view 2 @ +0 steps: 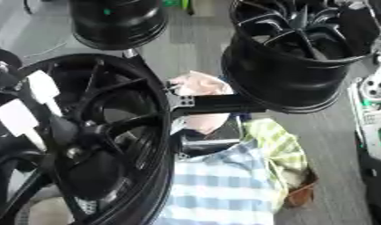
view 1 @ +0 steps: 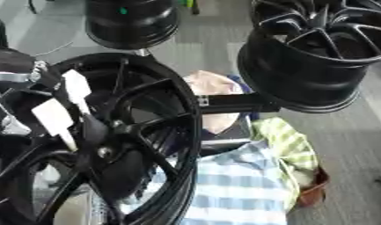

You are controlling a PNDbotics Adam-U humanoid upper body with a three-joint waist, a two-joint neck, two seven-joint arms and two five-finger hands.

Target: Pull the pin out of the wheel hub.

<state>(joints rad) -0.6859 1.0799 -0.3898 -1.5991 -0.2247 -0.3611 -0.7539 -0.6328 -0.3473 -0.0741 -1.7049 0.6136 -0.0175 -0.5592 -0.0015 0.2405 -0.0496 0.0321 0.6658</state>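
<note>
Nearest, filling the lower left: the wheel hub [view 1: 108,140], black w/ spokes, its lower and left parts cut off by the frame edge. Two white flat pieces show over its spokes near the centre; whether either is the pin can't be told, and no pin can be made out w/ certainty.

At the far left edge, the left hand [view 1: 12,74] shows as dark and silver bulk against the hub's rim, partly cut off; can't tell how its fingers stand. Right hand can't be made out for certain in either view.

Behind the hub, partly hidden by it, a blue-and-white striped cloth [view 1: 239,184] under a black bar [view 1: 232,103].

Farther back: a second black wheel [view 2: 301,52] upper right and a third [view 1: 131,22] at top, cropped.
</note>
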